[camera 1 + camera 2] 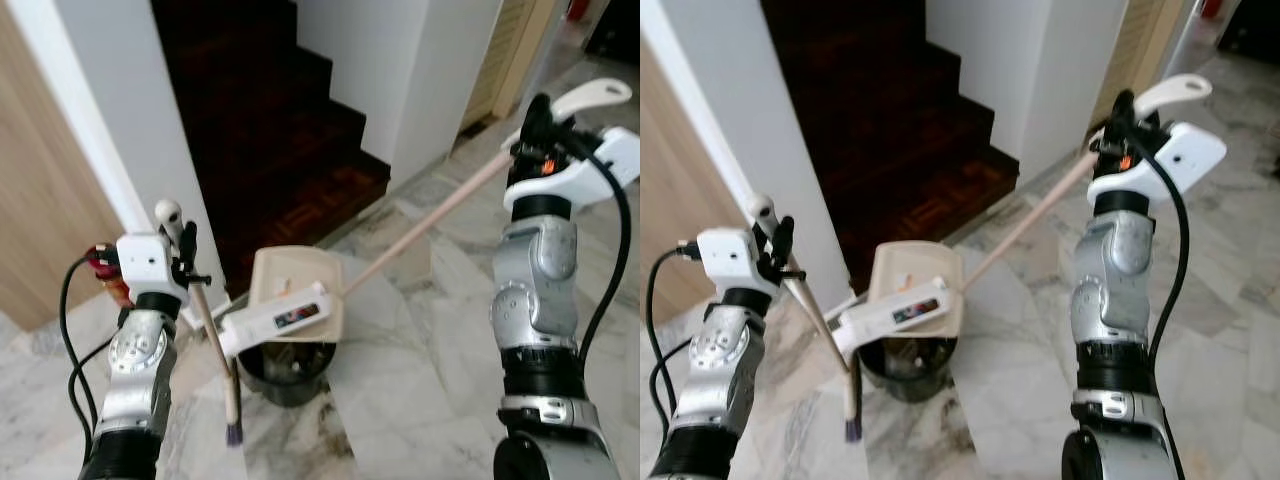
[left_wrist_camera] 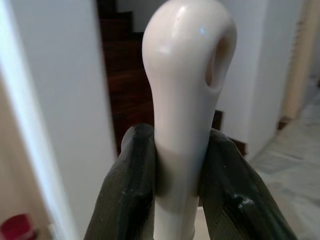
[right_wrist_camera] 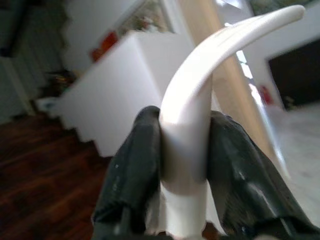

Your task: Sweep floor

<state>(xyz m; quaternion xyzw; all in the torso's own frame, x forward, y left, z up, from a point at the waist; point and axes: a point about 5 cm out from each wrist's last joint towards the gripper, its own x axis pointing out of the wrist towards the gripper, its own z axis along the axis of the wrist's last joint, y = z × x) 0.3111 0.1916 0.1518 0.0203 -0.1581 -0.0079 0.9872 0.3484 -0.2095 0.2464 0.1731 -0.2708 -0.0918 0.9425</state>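
Cream broom (image 1: 214, 340) near-upright, brush down

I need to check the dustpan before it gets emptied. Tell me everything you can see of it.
The dustpan is beige, plastic-looking, with a white labelled piece across its front. It is tipped over a black bin on the marble floor at the foot of dark stairs. Its long pale handle slants up to the right gripper, shut on the curved white grip. Its contents cannot be made out.
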